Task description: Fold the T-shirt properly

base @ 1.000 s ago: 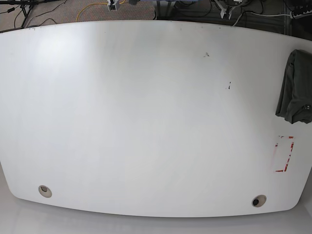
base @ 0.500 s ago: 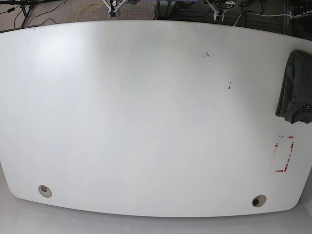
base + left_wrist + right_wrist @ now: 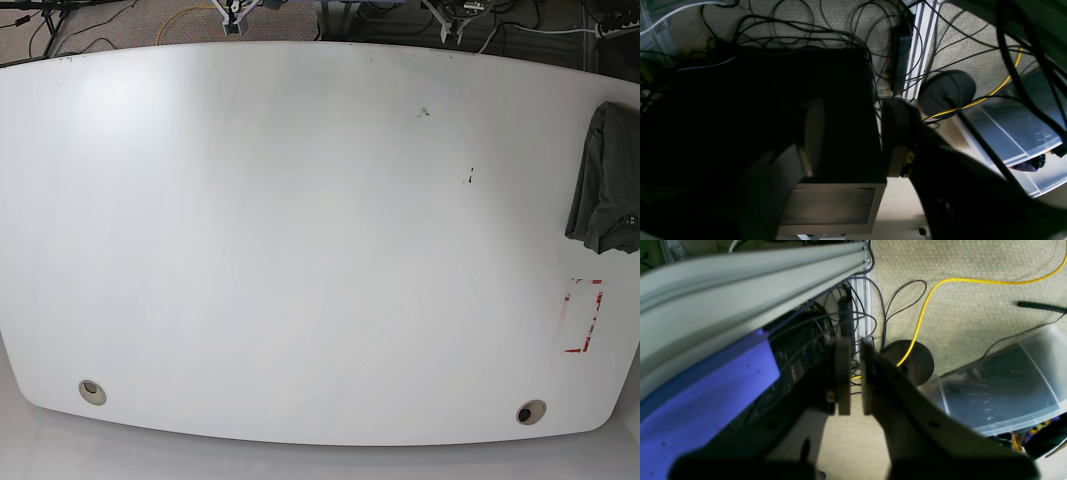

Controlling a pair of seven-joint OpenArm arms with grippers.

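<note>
Floor: beige woven carpet [image 3: 967,306] is seen in both wrist views, strewn with black cables and one yellow cable [image 3: 923,303].
Desk: a wide white desk [image 3: 300,250] with rounded corners fills the base view; its top is smooth and glossy, with two round grommet holes near the front edge and a few small dark marks.
Tape mark: a rectangle outlined in red tape [image 3: 583,316] is stuck on the desk toward the right edge.
T-shirt: the dark grey T-shirt [image 3: 603,180] is folded into a compact, roughly rectangular bundle at the desk's far right edge, just above the tape mark and partly cut off by the frame.
Container: a clear plastic bin [image 3: 1003,386] stands on the carpet; its contents cannot be made out.
Dark box: a black rectangular case [image 3: 773,110] sits beneath tangled cables in the left wrist view.
Round base: a black disc-shaped stand foot [image 3: 908,361] rests on the carpet, crossed by the yellow cable.
Left claw [image 3: 851,136]: released, its flat fingers stand well apart with nothing between them.
Right claw [image 3: 853,376]: clenched, the flat pads nearly meet and nothing is gripped.
</note>
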